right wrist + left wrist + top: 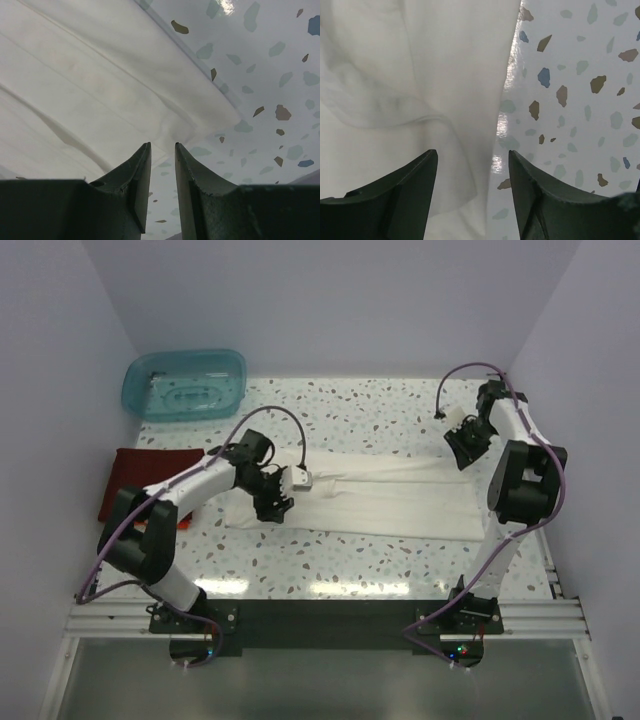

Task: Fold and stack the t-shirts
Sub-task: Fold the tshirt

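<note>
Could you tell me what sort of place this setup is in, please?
Probably a lab test cell rather than a home: a terrazzo-patterned table boxed in by plain pale walls, with two arms bolted to a metal rail and a cream-white t-shirt laid out.

White arms [200, 480] (purple cables), black joints

— How are the two arms standing?
— The left arm [190, 490] reaches in toward the middle, wrist bent down, its gripper [277, 502] low, fingers [395, 200] spread well apart.
— And the other?
— The right arm [520, 480] rises from its base, folds back at the elbow, its gripper [465, 448] pointing down, the jaws nearly closed with only a narrow gap.
</note>
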You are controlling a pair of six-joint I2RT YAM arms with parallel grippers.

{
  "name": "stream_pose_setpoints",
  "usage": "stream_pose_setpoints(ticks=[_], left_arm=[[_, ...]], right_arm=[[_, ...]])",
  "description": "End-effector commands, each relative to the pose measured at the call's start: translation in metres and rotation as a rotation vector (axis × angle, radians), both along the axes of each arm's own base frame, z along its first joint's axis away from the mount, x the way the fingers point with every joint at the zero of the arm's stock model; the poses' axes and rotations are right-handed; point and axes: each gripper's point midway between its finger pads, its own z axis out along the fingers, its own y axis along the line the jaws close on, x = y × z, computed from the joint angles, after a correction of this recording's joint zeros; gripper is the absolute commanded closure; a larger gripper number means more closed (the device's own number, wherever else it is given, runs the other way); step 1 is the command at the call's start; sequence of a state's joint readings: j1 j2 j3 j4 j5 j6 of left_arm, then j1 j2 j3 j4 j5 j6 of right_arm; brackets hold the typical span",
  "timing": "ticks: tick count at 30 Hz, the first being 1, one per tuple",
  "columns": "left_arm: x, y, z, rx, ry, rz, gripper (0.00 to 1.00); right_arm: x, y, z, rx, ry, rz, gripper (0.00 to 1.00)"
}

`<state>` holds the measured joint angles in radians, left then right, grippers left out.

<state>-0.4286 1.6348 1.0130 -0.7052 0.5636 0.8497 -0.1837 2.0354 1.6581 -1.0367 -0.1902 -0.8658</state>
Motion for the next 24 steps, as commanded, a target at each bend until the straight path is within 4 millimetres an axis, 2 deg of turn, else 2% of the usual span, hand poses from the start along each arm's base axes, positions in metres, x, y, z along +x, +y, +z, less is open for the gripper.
stream_pose_setpoints(ticks=[1,2,4,5,6,7,8,9,11,13,15,20,24], left_arm=[[0.046,-0.016,0.052,-0.110,-0.232,0.033,0.37],[0.053,-0.021,0.063,-0.148,-0.221,0.081,0.38],[0.068,-0.013,0.060,-0.164,-0.153,0.161,0.39],[0.086,-0.009,0.058,-0.187,-0.091,0.226,0.38],[0.092,-0.007,0.056,-0.203,-0.043,0.250,0.36],[0.091,-0.005,0.054,-0.210,0.024,0.269,0.34],[0.104,-0.007,0.055,-0.241,0.066,0.296,0.24],[0.108,-0.009,0.054,-0.252,0.088,0.306,0.20],[0.116,-0.013,0.053,-0.264,0.110,0.324,0.20],[0.122,-0.017,0.044,-0.276,0.133,0.338,0.19],[0.125,-0.021,0.036,-0.281,0.168,0.354,0.20],[0.129,-0.024,0.023,-0.280,0.205,0.368,0.21],[0.124,-0.029,0.019,-0.270,0.218,0.357,0.23]], right_arm=[[0.000,-0.002,0.021,-0.022,-0.048,0.011,0.71],[0.002,-0.003,0.019,-0.022,-0.049,0.000,0.71],[0.006,-0.002,0.019,-0.019,-0.053,-0.012,0.71],[0.010,-0.003,0.022,-0.015,-0.061,-0.023,0.71],[0.008,-0.001,0.019,-0.006,-0.038,-0.024,0.68],[0.007,0.000,0.018,0.002,-0.026,-0.024,0.65],[0.010,0.001,0.021,0.010,-0.028,-0.018,0.62],[0.008,0.001,0.019,0.014,-0.012,-0.014,0.57],[0.004,0.002,0.017,0.013,0.012,0.003,0.55],[0.003,0.000,0.012,0.004,0.030,0.012,0.49],[0.004,-0.003,0.009,-0.007,0.043,0.026,0.48],[0.003,-0.005,-0.006,-0.002,0.099,0.041,0.49],[0.000,-0.004,-0.016,0.004,0.140,0.051,0.50]])
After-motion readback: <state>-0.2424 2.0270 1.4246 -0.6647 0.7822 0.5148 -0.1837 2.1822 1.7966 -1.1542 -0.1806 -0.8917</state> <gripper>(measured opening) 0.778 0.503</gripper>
